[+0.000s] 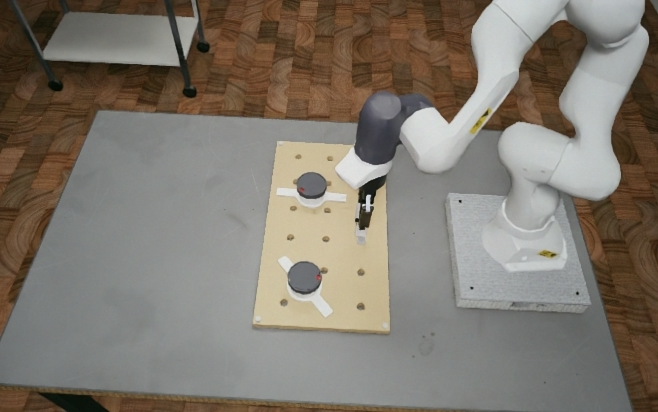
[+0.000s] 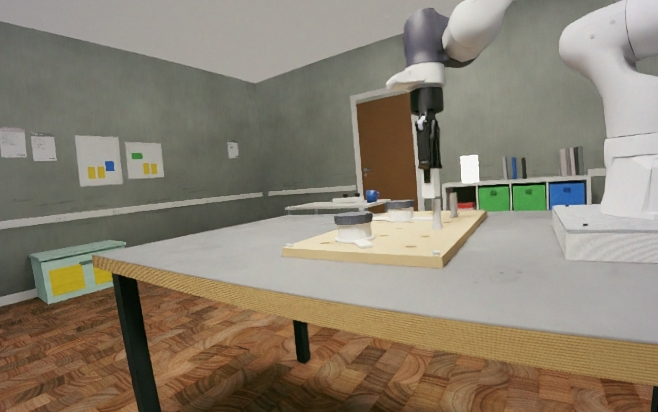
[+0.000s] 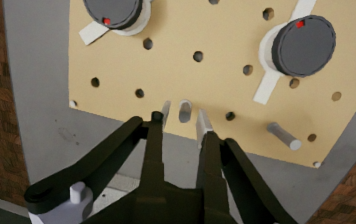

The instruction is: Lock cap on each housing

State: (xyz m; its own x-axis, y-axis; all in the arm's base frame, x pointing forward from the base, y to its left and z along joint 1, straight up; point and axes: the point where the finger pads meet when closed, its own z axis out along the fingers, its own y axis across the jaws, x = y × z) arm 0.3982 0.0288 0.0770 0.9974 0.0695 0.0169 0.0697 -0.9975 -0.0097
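Note:
The front housing stands upright on the board, with a dark grey cap on it. Its red mark faces right in the top view. The rear housing is also upright and capped. Its red mark is at the cap's lower left in the top view. My gripper is partly open, pointing down above a grey peg, away from both caps. Nothing shows held between its fingers.
The tan pegboard has several holes. A second grey peg stands on the robot's side, behind the first. White arms stick out from both housings. The robot's base plate is to the right.

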